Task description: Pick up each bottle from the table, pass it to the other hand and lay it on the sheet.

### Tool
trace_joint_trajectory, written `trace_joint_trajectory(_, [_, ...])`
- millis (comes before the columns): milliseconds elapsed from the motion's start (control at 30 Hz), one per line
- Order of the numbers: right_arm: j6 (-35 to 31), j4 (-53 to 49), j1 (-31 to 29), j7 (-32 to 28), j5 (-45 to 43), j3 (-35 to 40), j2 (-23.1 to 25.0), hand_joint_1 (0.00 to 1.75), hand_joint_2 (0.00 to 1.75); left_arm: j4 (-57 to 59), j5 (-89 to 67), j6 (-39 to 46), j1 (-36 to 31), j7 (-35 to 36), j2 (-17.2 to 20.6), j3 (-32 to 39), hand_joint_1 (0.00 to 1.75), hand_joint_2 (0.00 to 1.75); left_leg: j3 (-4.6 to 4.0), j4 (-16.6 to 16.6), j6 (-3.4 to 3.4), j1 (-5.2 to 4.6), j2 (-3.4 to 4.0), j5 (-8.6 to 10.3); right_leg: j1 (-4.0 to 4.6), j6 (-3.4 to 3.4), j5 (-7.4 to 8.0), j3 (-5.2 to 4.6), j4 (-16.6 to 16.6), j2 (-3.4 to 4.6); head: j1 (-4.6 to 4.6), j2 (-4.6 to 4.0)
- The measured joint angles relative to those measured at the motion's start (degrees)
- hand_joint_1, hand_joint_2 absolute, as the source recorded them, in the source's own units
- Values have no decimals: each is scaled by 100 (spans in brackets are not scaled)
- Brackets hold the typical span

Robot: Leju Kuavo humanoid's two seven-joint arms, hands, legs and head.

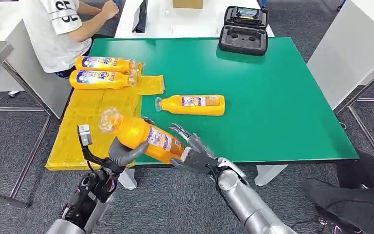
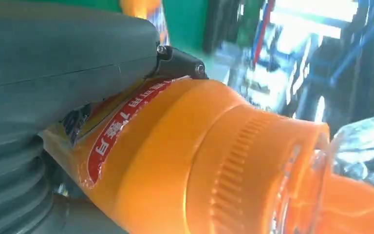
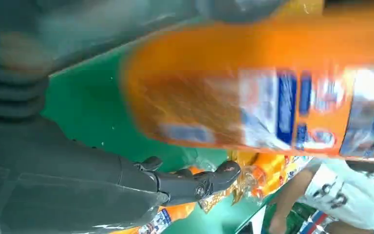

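Green worktop (image 1: 282,97) and yellow sheet (image 1: 90,117) frame a mid-air handover: the left robot hand (image 1: 121,153) grips the orange bottle (image 1: 143,135) near its neck, cap end aimed toward the sheet, base toward the right robot hand (image 1: 195,151), fingers spread beside it. Another bottle (image 1: 192,104) lies on the green, nearer the right arm.

Robot lab, grey carpet floor (image 1: 9,141), white worktables (image 1: 355,44), black equipment case (image 1: 244,30)

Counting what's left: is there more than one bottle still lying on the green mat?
No. One bottle lies on the green mat; two others already lie on the yellow sheet.
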Motion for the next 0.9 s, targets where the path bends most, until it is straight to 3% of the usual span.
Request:
trace_joint_trajectory(433, [4,59,-111,-55,-129,-83,-42,0,0,450,-275,758,-560,-13,155,484,175,175,-1,0,-1,0,2,1,0,0,1,-1,1,1,4,0])
trace_joint_trajectory(600, [-9,70,-104,-59,-236,-114,-57,0,0,476,-521,1071,-744,-61,352,626,175,175,-1,0,-1,1,2,1,1,0,1,-2,1,1,4,0])
trace_joint_trajectory(733, [-7,-13,-33,-59,-350,-168,-79,0,0,476,-1520,1918,-954,-183,586,648,175,175,-1,0,-7,4,1,5,5,0,1,-2,2,1,5,0])
trace_joint_trajectory(900, [0,-118,32,-57,-376,-227,-90,0,0,476,-1722,2036,-1092,-197,752,683,175,175,-1,0,-7,4,0,5,4,0,1,-2,3,1,2,0])
